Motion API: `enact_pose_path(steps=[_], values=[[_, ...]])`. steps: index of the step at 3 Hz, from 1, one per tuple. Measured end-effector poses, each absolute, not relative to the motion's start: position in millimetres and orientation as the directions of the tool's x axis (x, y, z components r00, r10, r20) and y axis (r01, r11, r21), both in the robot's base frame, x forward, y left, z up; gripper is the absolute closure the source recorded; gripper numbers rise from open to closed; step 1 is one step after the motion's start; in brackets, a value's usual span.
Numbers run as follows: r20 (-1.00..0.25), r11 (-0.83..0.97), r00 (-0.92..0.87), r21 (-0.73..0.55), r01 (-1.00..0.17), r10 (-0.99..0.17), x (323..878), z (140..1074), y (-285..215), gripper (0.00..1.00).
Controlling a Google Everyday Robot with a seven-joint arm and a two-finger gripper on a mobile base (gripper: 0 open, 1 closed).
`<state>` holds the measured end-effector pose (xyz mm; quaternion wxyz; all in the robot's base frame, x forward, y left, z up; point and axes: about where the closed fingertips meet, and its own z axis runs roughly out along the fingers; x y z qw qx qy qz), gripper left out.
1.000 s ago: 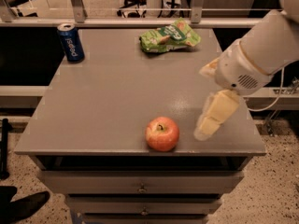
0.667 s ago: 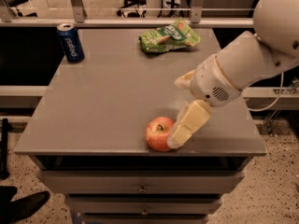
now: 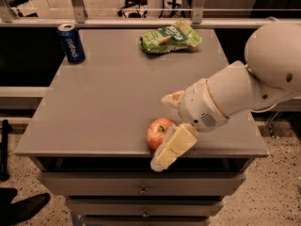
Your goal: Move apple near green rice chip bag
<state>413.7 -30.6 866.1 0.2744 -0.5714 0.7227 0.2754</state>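
The red-orange apple [image 3: 156,132] sits at the front edge of the grey table [image 3: 103,102], right of centre. My gripper [image 3: 164,130] reaches in from the right and is open. Its near finger [image 3: 173,146] lies against the apple's front right side and hangs past the table edge. The far finger [image 3: 172,99] is just behind the apple. The green rice chip bag [image 3: 170,36] lies at the back of the table, far from the apple.
A blue soda can [image 3: 71,43] stands at the back left corner. A metal railing [image 3: 141,21] runs behind the table. Drawers [image 3: 141,189] sit below the tabletop. My white arm [image 3: 244,88] covers the table's right side.
My gripper has moved left and down from beside the apple, so its fingers now stand on either side of it. The apple, bag and can have not moved.
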Motion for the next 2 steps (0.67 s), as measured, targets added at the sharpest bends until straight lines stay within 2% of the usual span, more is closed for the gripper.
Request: enact_pose_path(steps=[1,2], values=[[-0.721,0.221,-0.205,0.073,-0.973,-0.662,401.0,852.0,-33.9,0.02],[-0.726,0.243,-0.208,0.058,-0.968,-0.655,395.6,845.0,-38.4,0.25]])
